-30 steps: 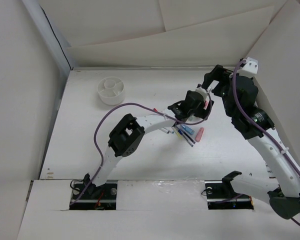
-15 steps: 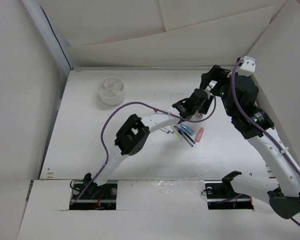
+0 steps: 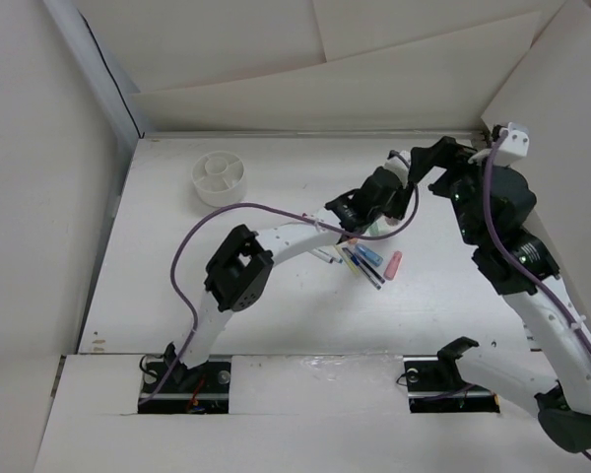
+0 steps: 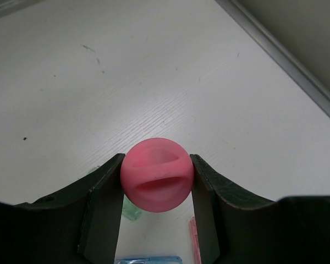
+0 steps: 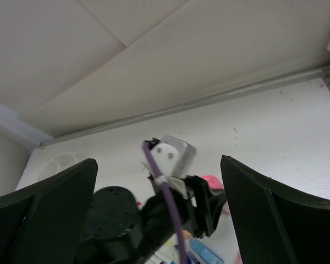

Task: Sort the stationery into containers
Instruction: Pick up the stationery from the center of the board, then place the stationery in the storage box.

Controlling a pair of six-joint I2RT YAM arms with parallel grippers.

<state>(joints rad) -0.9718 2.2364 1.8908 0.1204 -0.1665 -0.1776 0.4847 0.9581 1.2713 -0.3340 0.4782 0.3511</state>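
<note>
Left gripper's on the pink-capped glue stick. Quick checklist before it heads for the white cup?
1. Grip: ok. The left gripper has both fingers pressed against the round cap of the pink-capped glue stick.
2. Stick lifted off the white table: ok. Its body is hidden under the cap.
3. Target: ok. The low round white divided plastic cup stands upright at the far left.
4. Right gripper: ok, open and empty.
5. Gap between the two grippers: ok, the right one is well above the left. They sit close together in the top view.
6. Leftover pens and short sticks: ok, lying on the table near the left gripper.
</note>
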